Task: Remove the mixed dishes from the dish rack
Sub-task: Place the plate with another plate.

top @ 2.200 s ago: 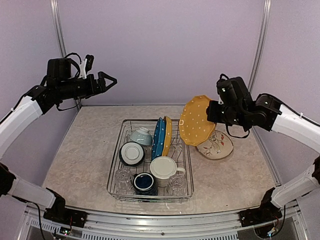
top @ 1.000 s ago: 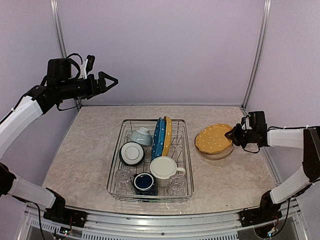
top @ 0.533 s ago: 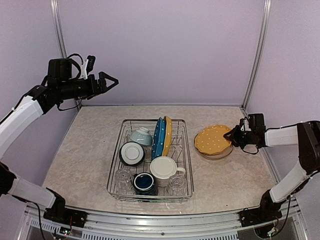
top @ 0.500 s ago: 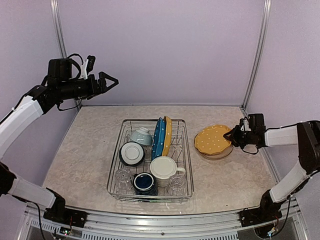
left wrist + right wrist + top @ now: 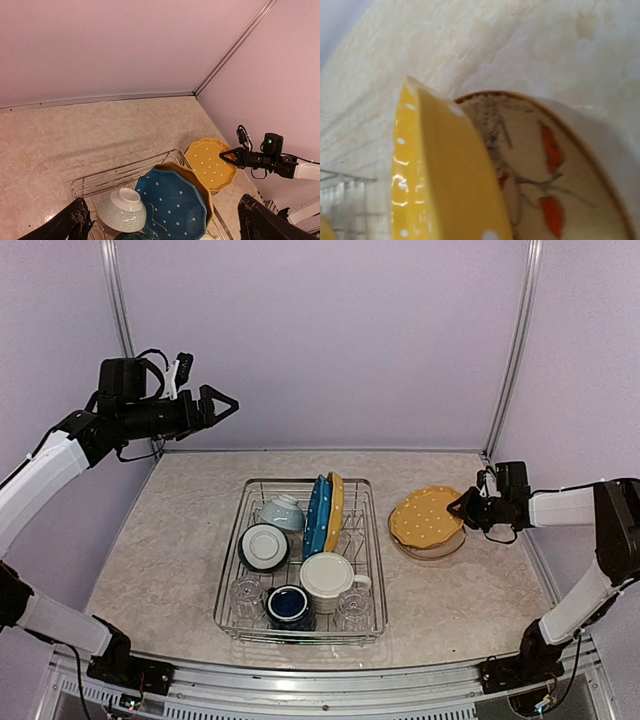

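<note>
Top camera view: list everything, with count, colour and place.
Dish rack: one, silver wire, table centre.
Blue plate: one, dotted, upright in rack.
Racked yellow plate: one, beside the blue.
Teal bowl: one, pale, rack's far left.
Dark bowl: one, pale centre, rack's left.
Cream mug: one, rack's near middle.
Navy mug: one, rack's near edge.
Glasses: two, clear, rack's near corners.
Unloaded plate: one, yellow dotted, atop floral dish.
Floral dish: one, cream, right of rack.
Table: one, beige marbled.
Left gripper: open, raised far left.
Right gripper: closed on unloaded plate's rim.

Lilac walls point(image 5: 320, 340), silver corner posts point(image 5: 511, 350), marbled beige tabletop point(image 5: 170, 560), even light.
</note>
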Motion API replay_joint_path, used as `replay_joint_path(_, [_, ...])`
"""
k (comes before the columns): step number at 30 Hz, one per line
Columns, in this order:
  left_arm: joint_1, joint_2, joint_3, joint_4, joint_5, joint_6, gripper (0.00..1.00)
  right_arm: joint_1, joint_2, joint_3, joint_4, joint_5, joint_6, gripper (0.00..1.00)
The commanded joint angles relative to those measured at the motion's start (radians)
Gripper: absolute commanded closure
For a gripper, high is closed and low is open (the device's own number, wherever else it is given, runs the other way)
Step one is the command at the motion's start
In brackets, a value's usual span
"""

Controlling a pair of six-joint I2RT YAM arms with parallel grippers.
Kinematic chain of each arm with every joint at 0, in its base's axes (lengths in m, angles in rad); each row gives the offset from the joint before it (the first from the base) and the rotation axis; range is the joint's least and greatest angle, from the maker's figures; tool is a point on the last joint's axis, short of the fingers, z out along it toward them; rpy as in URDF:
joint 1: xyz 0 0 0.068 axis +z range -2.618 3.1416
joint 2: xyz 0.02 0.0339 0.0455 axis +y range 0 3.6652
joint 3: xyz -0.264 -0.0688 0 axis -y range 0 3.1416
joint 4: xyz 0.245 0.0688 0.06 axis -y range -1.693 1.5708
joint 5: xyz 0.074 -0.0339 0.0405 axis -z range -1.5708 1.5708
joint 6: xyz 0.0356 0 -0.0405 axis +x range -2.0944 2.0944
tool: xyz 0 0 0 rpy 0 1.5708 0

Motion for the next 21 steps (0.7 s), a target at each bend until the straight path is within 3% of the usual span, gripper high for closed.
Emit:
replay_joint_path(1, [-0.008,0.012,0.02,-0.006,0.016,-0.003,0.01,-0.005,0.006,0.027,-0.118,0.124,-0.117,0.7])
replay_joint_path(4, [-0.007,0.014,0.022,-0.007,0.017,-0.005,0.01,-0.005,-0.006,0.033,-0.154,0.154,-0.139,0.64])
replay_joint_path(12, [-0.007,0.019,0.022,-0.009,0.019,-0.004,0.01,0.009,-0.004,0.049,-0.21,0.214,-0.175,0.6])
replay_joint_path(21, [-0.007,0.021,0.023,-0.009,0.021,-0.006,0.01,0.046,-0.012,0.085,-0.294,0.289,-0.214,0.43])
